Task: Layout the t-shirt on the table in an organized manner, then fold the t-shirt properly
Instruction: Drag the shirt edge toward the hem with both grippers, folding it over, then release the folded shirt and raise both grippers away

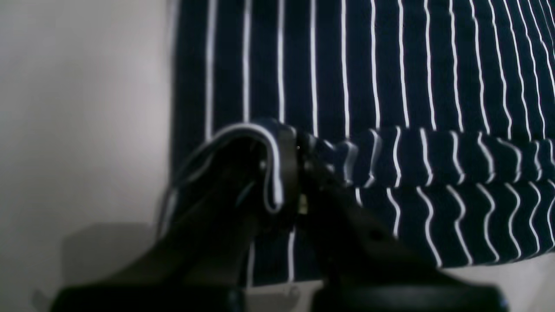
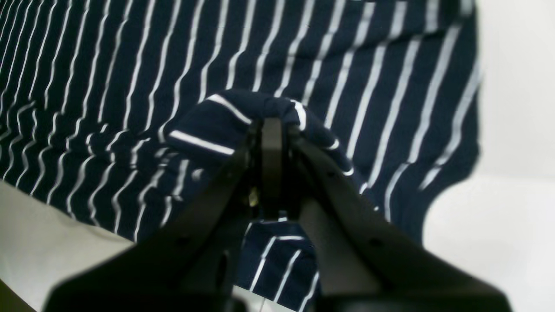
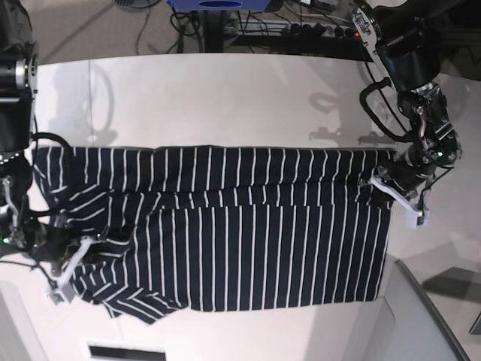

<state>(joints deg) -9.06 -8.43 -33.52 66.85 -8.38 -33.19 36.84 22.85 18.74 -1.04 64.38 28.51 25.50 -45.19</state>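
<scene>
The dark navy t-shirt [image 3: 240, 241] with thin white stripes lies spread across the white table [image 3: 225, 98], partly folded over itself along a line through its middle. At the shirt's right edge in the base view, my left gripper [image 3: 385, 183] is shut on the cloth. The left wrist view shows a pinched fold of t-shirt [image 1: 390, 78] wrapped over the left gripper [image 1: 288, 169]. My right gripper [image 3: 89, 247] is shut on a bunched part of the shirt near its left end. In the right wrist view, t-shirt [image 2: 130, 86] cloth humps over the right gripper [image 2: 272, 130].
Beyond the table's far edge lie cables, a power strip [image 3: 316, 30] and a blue object [image 3: 218, 4]. A grey surface [image 3: 428, 316] slants off the table's front right corner. Bare table shows behind the shirt and in front of it [image 3: 301, 331].
</scene>
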